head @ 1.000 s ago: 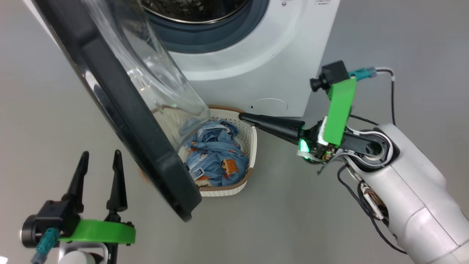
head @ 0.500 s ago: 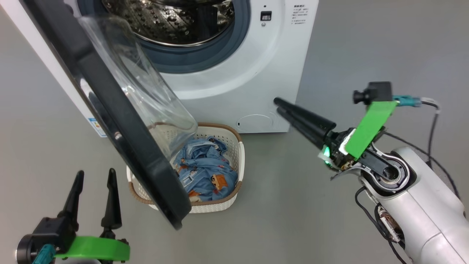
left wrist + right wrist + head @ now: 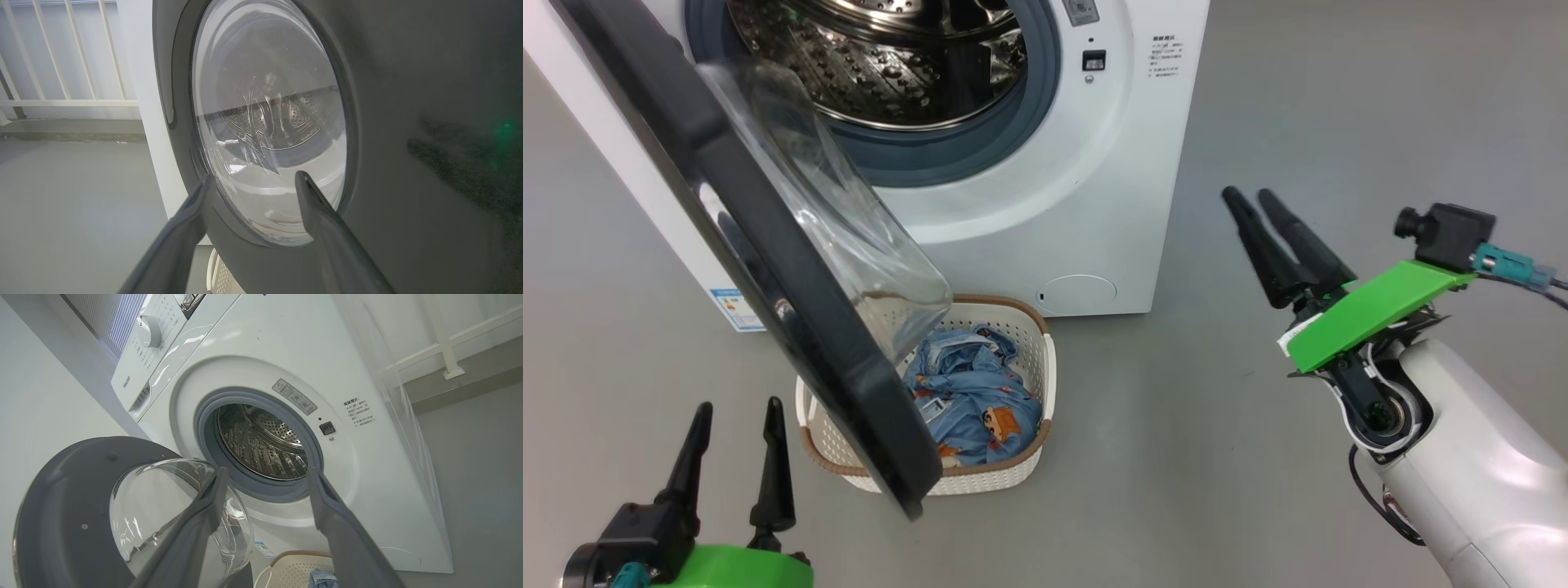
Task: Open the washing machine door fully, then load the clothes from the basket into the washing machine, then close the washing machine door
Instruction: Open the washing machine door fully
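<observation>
Washer (image 3: 1045,204): on the floor (image 3: 1176,408), opening bare, steel drum (image 3: 890,57) visible inside.

Door (image 3: 866,416): hinged at the washer's left side, swung out at an angle rather than flat back, with the glass bowl facing the opening.

Basket (image 3: 1005,478): on the floor right in front of the washer, under the opening. The door's lower edge overlaps its left part; contact can't be made out, probably clear.

Clothes (image 3: 976,400): blue heap in the basket, none in the drum.

Right gripper (image 3: 1248,193): off the washer's right front corner, apart from it, fingers spread and aimed at the opening, holding nothing.

Left gripper (image 3: 738,404): in front of the washer on the door's outer side, near the door's glass, fingers wide apart, empty.
</observation>
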